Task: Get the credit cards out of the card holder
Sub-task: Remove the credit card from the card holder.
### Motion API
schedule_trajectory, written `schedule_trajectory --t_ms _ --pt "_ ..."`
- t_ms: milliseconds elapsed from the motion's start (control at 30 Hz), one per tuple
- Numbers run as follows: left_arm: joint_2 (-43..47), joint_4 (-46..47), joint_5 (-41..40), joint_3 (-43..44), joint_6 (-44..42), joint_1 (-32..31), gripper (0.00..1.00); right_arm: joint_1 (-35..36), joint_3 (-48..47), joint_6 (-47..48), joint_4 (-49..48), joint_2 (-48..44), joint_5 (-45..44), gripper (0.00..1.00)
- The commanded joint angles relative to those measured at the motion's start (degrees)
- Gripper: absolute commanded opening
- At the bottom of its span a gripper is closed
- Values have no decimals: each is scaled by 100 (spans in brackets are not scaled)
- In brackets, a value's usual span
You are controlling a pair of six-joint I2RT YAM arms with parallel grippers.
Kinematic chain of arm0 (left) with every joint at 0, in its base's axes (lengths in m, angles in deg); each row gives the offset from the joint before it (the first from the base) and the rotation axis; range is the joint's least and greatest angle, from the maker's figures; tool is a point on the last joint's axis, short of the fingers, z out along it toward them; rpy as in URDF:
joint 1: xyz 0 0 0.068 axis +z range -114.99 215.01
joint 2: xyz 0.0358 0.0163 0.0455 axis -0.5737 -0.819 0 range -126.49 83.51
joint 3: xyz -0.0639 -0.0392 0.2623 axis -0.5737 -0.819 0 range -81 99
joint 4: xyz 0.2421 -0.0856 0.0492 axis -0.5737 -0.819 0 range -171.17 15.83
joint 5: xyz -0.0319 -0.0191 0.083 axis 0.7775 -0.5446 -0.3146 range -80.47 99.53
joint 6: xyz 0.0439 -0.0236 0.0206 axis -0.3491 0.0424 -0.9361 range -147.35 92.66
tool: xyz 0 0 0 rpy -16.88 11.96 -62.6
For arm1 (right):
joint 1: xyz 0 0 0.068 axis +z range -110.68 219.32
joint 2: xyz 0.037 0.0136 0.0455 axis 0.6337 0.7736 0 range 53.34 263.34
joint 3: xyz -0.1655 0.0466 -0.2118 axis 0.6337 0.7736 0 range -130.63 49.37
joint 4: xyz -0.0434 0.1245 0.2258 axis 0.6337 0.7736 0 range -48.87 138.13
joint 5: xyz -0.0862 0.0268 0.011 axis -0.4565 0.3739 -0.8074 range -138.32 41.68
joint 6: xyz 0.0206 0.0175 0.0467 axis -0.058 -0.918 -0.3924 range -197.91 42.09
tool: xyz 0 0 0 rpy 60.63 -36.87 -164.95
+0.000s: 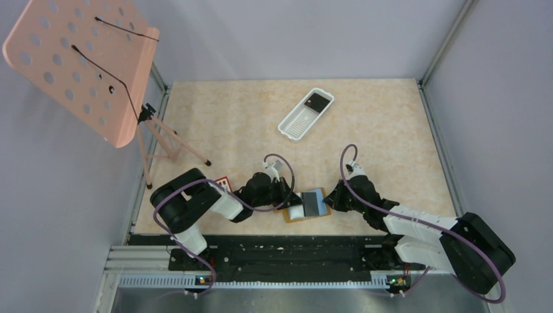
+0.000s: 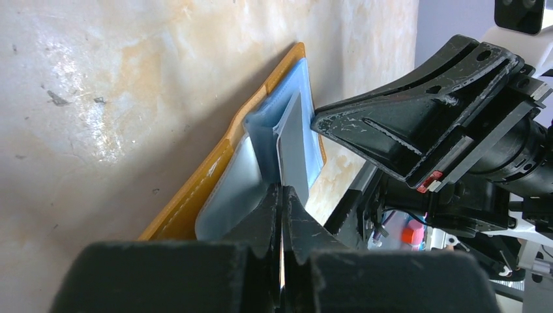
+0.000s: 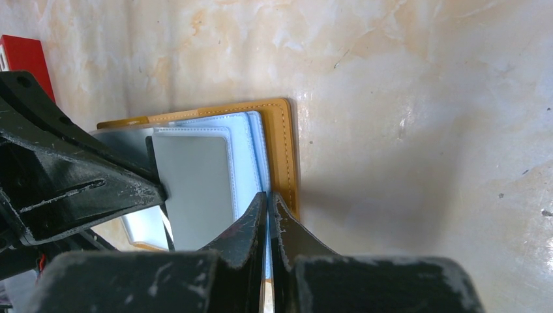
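The tan card holder (image 1: 301, 218) lies open on the table between my two arms, blue-grey inner panels up. A grey credit card (image 1: 315, 205) sits partly in its blue pocket. My left gripper (image 1: 294, 201) is shut on that card's near edge; the left wrist view shows the card (image 2: 295, 147) running down into the shut left gripper (image 2: 282, 193). My right gripper (image 1: 330, 201) is shut on the holder's blue inner panel at its right edge. In the right wrist view the right gripper (image 3: 268, 197) is beside the tan border (image 3: 285, 150), with the grey card (image 3: 195, 189) to its left.
A white slotted tray (image 1: 297, 121) with a dark item at one end lies at the back middle. A small red object (image 1: 224, 183) sits by the left arm. A pink perforated stand (image 1: 78, 65) on thin legs is at the far left.
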Motion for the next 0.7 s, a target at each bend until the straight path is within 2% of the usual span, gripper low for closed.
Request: schedule_trajectory --t_ms 0,233,500,667 --pt "45 315 138 -115 -23 90 0 -75 -36 155 396 2 -83 0" --pt "226 305 190 -283 -49 245 0 -74 -49 170 396 -14 -89 0" --pt "598 -128 81 -386 -138 348 0 -78 -45 167 423 -32 -104 0" --pt "635 -156 422 -246 -276 351 0 -78 -160 226 488 -177 136 1"
